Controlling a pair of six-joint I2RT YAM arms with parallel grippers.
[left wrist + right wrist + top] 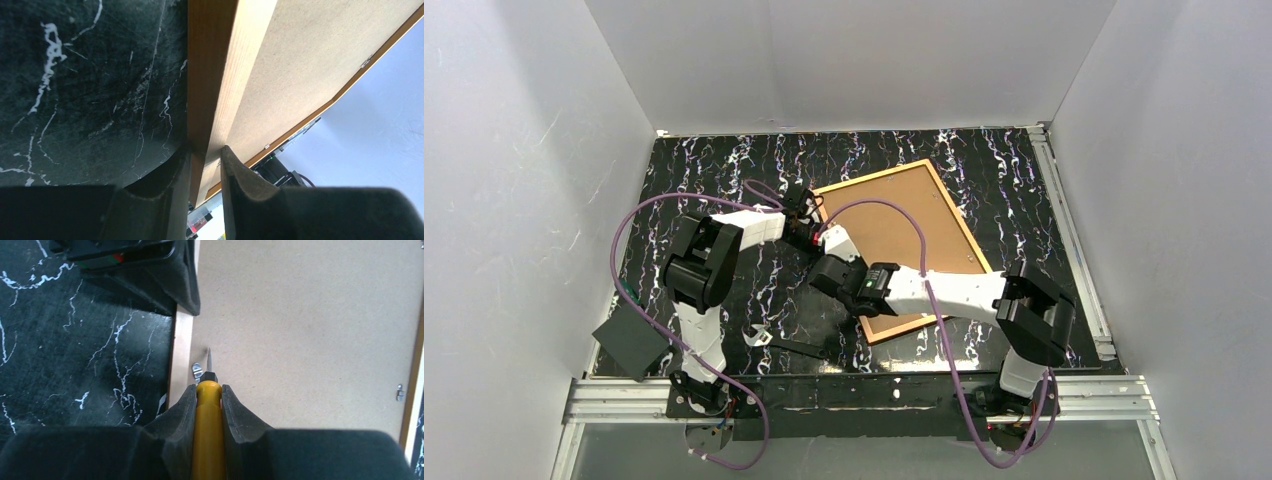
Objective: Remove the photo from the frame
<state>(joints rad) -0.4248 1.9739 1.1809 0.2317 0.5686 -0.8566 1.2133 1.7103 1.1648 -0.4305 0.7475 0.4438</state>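
The frame (960, 216) lies face down at the middle right of the black marble table, its tan back board (879, 235) up; the photo's printed side is hidden. My left gripper (804, 212) is shut on the frame's near-left edge; in the left wrist view (205, 150) the wooden rail (202, 75) and board (300, 60) sit between the fingers. My right gripper (827, 250) (208, 386) is shut on a yellow-handled screwdriver (207, 430). Its tip rests on the board (300, 330) beside a small metal tab (197, 371) on the rail (181, 350).
A small wrench (759, 335) with a black handle lies near the front edge. A black box (629, 340) sits at the front left corner. White walls enclose the table. Another metal tab (399, 391) sits on the frame's opposite rail.
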